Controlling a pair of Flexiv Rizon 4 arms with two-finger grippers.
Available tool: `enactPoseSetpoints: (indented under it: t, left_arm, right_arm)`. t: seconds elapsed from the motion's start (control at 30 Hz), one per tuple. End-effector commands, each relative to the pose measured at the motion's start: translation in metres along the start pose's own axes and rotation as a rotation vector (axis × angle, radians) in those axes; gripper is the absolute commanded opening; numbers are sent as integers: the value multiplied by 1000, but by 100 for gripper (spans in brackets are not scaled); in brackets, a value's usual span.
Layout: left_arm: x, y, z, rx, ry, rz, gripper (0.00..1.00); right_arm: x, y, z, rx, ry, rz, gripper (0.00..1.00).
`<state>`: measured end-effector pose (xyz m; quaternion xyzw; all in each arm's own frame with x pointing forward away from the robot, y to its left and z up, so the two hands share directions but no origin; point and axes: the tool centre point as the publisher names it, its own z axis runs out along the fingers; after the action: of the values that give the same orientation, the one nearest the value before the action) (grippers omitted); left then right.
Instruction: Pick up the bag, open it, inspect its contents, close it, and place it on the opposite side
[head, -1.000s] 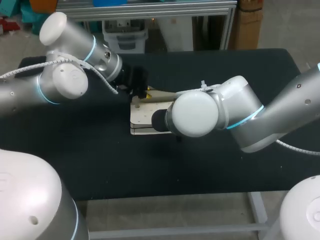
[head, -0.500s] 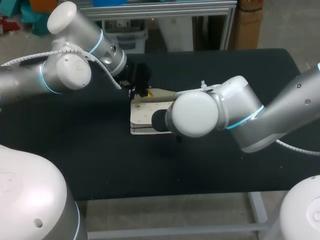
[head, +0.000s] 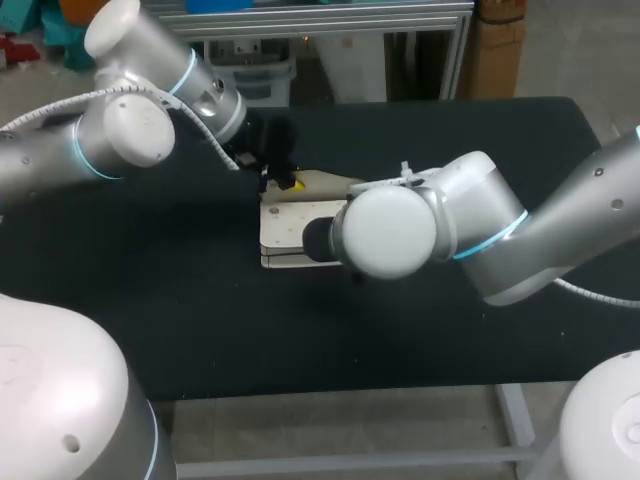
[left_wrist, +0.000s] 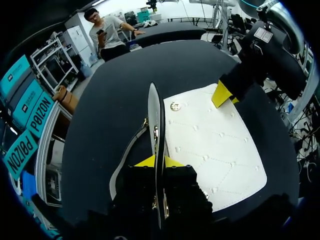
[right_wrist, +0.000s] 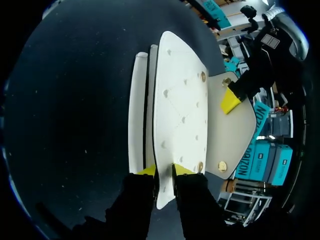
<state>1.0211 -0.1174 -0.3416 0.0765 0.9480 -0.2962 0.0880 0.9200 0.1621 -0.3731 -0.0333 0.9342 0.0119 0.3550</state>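
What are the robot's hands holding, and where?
Both hold the white bag: the left gripper pinches the raised flap at its edge, the right gripper pinches the quilted panel at its edge.

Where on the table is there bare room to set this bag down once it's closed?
Bare table runs along the near edge, in front of the bag; also left of the bag, and the far right corner. Crowded mid-table: the left end effector and right end effector both grip the bag.
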Motion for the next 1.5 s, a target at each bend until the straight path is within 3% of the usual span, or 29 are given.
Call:
enactPoseSetpoints:
  t: [0.03,0.4,0.83,0.87,0.9,0.93,0.97,1.07,1.5]
  left_arm:
    - [-3,-2,-8,30,15,-16,0]
    - [-9,-19,-35,38,-29,-67,0]
    - [-15,-29,-49,23,-70,-103,0]
    - [-15,-30,-50,24,-69,-105,0]
    - [-16,-30,-51,30,-49,-109,0]
    - [-17,-30,-52,34,-4,-113,0]
    - [-18,-30,-54,32,26,-124,0]
    - [-23,-29,-62,64,153,-148,0]
    - [-23,-29,-62,64,153,-148,0]
  right_arm:
    - [-4,-2,-14,-4,-21,6,100]
    - [-34,-15,-60,-29,-98,37,100]
    - [-51,-21,-86,-58,-85,37,100]
    - [-52,-22,-87,-56,-83,36,91]
    - [-54,-22,-89,-56,-80,35,60]
    - [-56,-23,-90,-52,-74,36,20]
    - [-58,-23,-91,-52,-71,35,0]
    - [-63,-25,-95,-50,-58,38,0]
    - [-66,-28,-97,-47,-33,45,0]
